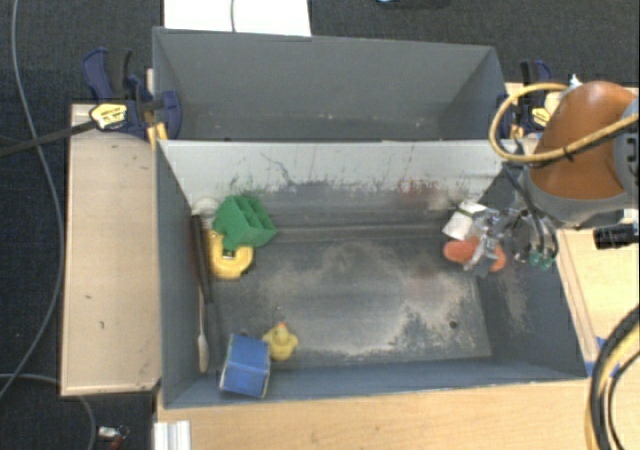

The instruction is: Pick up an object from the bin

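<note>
My gripper (478, 246) hangs at the right side of the bin, near the right wall. A small orange thing (459, 252) with a white piece above it sits at the fingertips, and the fingers look closed on it. The other loose things lie far off at the left. A green block (243, 221) rests near the back left corner, with a yellow ring-shaped piece (230, 261) just in front of it.
A blue block (245, 366) and a small yellow figure (282, 341) lie at the front left corner. A long thin utensil (201, 303) lies along the left wall. The orange-covered wrist and its cables stand over the bin's right rim.
</note>
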Robot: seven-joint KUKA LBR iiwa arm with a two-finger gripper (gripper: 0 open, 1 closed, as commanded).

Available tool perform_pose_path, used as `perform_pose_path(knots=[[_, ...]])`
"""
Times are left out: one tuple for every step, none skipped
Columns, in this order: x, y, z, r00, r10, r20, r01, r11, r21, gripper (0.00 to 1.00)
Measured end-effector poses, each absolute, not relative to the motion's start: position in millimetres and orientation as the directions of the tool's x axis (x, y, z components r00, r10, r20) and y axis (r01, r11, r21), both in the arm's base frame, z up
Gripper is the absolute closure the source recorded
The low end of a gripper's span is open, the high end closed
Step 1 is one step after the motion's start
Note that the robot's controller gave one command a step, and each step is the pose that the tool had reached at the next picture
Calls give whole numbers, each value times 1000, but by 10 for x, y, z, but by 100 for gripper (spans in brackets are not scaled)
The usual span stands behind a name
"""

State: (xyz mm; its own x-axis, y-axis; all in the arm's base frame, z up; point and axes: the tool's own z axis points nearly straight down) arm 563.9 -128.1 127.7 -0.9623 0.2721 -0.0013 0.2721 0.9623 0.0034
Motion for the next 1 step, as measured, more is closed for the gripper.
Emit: perform_pose_path(knots=[[5407, -1306, 1868, -924, 381, -5, 381, 924, 4, 100]])
